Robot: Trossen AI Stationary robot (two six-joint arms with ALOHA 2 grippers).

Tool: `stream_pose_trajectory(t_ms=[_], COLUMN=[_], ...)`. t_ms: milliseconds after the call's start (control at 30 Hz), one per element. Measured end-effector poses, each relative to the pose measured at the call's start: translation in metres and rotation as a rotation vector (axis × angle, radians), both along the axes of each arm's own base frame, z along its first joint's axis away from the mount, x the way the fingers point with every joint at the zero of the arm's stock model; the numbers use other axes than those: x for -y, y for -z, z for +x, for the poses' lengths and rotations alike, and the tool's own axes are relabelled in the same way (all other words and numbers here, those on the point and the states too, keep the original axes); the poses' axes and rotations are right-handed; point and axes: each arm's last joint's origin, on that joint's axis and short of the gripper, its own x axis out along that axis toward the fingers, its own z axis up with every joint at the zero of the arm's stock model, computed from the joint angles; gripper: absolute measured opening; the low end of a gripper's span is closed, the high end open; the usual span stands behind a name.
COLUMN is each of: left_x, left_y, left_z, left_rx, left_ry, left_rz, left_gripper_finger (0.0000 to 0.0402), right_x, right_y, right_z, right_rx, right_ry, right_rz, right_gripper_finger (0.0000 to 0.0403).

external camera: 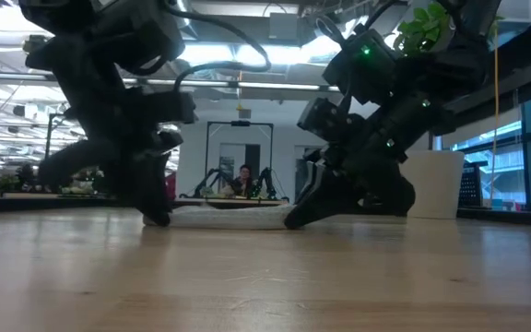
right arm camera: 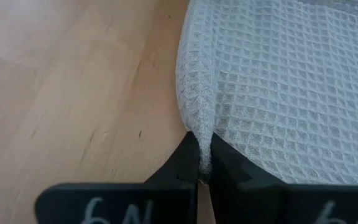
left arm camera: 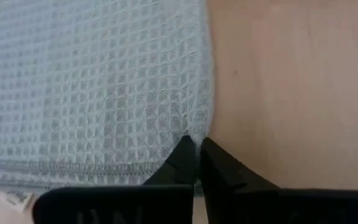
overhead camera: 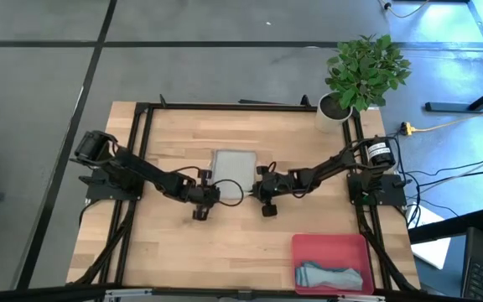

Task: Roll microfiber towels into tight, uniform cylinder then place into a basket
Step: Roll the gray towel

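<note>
A pale grey-green waffle-weave towel (overhead camera: 234, 167) lies spread flat at the table's middle; it shows as a thin strip in the low view (external camera: 229, 216). My left gripper (overhead camera: 211, 190) is shut at the towel's near left corner, and my right gripper (overhead camera: 262, 188) is shut at its near right corner. The pink basket (overhead camera: 309, 247) stands at the near right of the table. A rolled light blue towel (overhead camera: 332, 275) lies in it. My left gripper pinches the towel's near left corner (left arm camera: 194, 135) between its two fingertips (left arm camera: 178, 163), slanting down at it from the left. The corner is puckered at the tips; the rest lies flat on the table. My right gripper pinches the near right corner, where the edge is gathered into a small raised fold (right arm camera: 201, 138), between its two fingertips (right arm camera: 224, 160), slanting down from the right. The rest of the towel lies flat on the table.
A potted plant (overhead camera: 360, 74) in a white pot stands at the table's far right corner. Bare wood (overhead camera: 225, 252) lies between the towel and the near edge, left of the basket. A small white tag (left arm camera: 17, 198) shows by the towel's hem. A person (external camera: 244, 180) sits in the room behind.
</note>
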Motion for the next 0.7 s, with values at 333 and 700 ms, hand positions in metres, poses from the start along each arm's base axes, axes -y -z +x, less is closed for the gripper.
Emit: stream_pose_trajectory(t_ms=[333, 700], left_x=[0.002, -0.009], left_y=[-0.023, -0.030], left_z=[-0.006, -0.008], left_rx=[0.024, 0.023], left_ry=[0.075, 0.005], left_rz=[-0.235, -0.300], left_gripper_finger=[0.0001, 0.0000], right_x=[-0.007, -0.010], right_y=[-0.012, -0.042], right_z=[0.014, 0.039], right_rx=[-0.056, -0.106], right_ry=[-0.098, -0.032], right_rz=[0.166, 0.259], right_gripper_finger=[0.0015, 0.0016])
